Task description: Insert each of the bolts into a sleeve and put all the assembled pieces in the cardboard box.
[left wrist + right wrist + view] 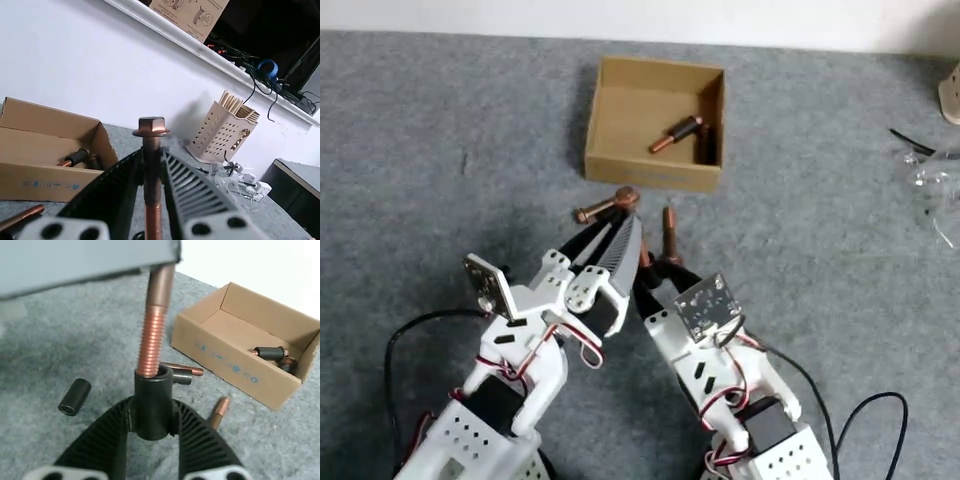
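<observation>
From the high view, the cardboard box (610,120) is seen at the far side of the grey mat (420,150), with two assembled pieces (677,133) already lying inside. Just in front of the box, the left gripper (625,222) and the right gripper (655,268) are set nose to nose. A loose bolt (668,228) is left on the mat right beside them.

Over to the left wrist view, the held bolt (152,190) is clamped by its plain shank between the ribbed fingers (190,185). Its flanged hex head is left standing clear beyond the tips.

In the right wrist view, a dark sleeve (152,405) is pinched around its middle by the right gripper (152,412), with its bore facing up. The threaded end of the held bolt (151,340) is met at the sleeve's mouth and is just entering. A spare sleeve (75,396) is seen lying on the mat, apart from the box.

As for handling, both parts are judged to be rigid metal, dense for their size and in no way fragile. The smooth round sleeve is likely to twist or slide in the pads if it is pushed off-axis, so a hold at mid-body is favoured. The bolt is best taken on the plain shank under the head, with the threads left free. A straight line-up is called for, since a tilted bolt could jam at the rim.
</observation>
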{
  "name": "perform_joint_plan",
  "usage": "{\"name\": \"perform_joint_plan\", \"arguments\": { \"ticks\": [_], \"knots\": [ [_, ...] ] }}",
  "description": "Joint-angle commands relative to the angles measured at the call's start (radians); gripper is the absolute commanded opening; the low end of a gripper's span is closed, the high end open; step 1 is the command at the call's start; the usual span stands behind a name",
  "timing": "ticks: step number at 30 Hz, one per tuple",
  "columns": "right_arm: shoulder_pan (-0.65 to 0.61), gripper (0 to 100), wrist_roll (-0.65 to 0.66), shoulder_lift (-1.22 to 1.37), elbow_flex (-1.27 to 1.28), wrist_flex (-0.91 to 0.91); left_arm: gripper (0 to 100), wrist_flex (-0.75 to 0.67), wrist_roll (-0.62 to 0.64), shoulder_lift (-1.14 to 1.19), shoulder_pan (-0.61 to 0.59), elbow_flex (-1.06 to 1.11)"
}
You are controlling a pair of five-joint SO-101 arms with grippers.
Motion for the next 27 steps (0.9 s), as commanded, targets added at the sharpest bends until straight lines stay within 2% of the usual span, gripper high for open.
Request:
{"name": "perform_joint_plan", "arguments": {
  "ticks": [1,27],
  "knots": [
    [-0.013,0.4,-0.003,-0.018,0.036,-0.038,1,-0.005,0.006,-0.012,0.015,-0.005],
    [-0.019,0.4,-0.003,-0.018,0.036,-0.036,1,-0.005,0.006,-0.012,-0.015,-0.008]
  ]
}}
